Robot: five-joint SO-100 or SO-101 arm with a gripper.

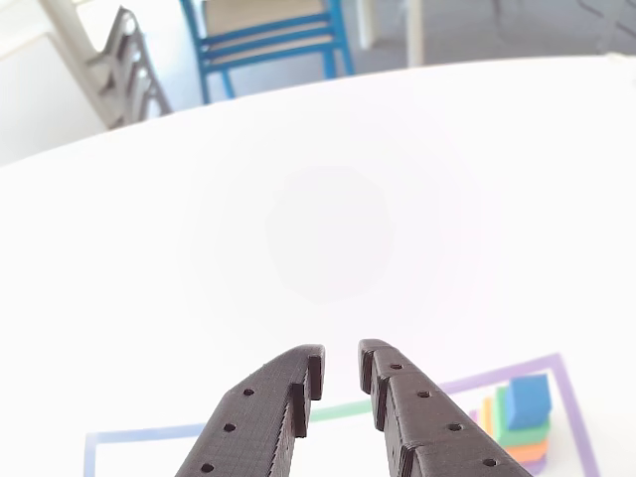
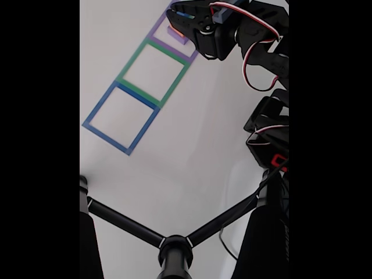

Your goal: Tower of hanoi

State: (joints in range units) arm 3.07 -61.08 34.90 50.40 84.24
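In the other view, the gripper [image 1: 340,366] hangs over the white table [image 1: 328,219], jaws slightly apart and holding nothing. The stack of coloured blocks [image 1: 521,419] sits right of the jaws, inside the purple square [image 1: 573,397]; a blue chair [image 1: 266,40] stands far beyond.
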